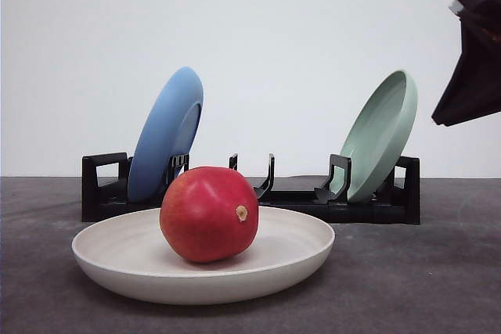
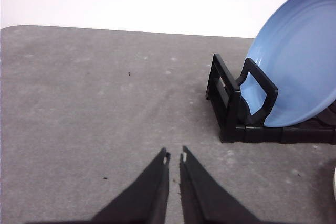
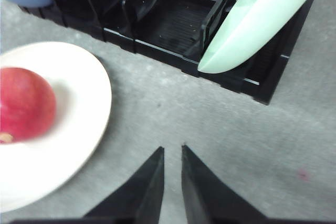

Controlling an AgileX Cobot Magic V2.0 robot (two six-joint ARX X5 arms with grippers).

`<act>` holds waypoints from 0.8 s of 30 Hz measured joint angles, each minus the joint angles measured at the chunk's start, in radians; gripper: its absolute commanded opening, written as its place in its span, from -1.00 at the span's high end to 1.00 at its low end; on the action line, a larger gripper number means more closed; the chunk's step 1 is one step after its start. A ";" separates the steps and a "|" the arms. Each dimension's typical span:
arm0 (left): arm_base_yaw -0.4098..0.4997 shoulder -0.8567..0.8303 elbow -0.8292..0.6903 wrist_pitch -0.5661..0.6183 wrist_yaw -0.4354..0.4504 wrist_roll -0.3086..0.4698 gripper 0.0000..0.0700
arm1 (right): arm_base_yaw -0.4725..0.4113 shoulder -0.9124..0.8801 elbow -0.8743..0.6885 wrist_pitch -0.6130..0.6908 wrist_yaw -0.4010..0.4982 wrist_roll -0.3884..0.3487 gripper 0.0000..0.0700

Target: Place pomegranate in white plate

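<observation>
The glossy red pomegranate [image 1: 209, 213] rests inside the wide white plate [image 1: 117, 260] at the front centre of the grey table, its tan nub facing forward-right. The right wrist view also has the pomegranate [image 3: 23, 103] lying in the white plate [image 3: 79, 129]. My right gripper [image 3: 172, 148] is shut and empty, raised over bare table to the right of the plate. High at the right edge of the front view hangs the dark right arm [image 1: 473, 60]. My left gripper [image 2: 175, 157] is shut and empty above bare table, left of the rack.
Behind the white plate stands a black dish rack [image 1: 297, 201]. A blue plate [image 1: 166, 134] leans in its left end and a pale green plate [image 1: 380, 134] in its right end. Grey tabletop lies open on both sides of the white plate.
</observation>
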 measured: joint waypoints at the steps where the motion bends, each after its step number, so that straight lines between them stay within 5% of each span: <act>1: 0.000 0.000 0.000 0.000 0.000 0.000 0.95 | -0.008 -0.023 -0.009 -0.001 0.006 -0.017 0.84; 14: 0.000 0.000 0.000 0.000 0.000 0.000 0.95 | -0.204 -0.558 -0.406 0.204 0.083 -0.058 0.84; 24: 0.000 0.000 0.000 0.000 0.000 0.000 0.95 | -0.330 -0.772 -0.504 0.234 0.087 -0.058 0.84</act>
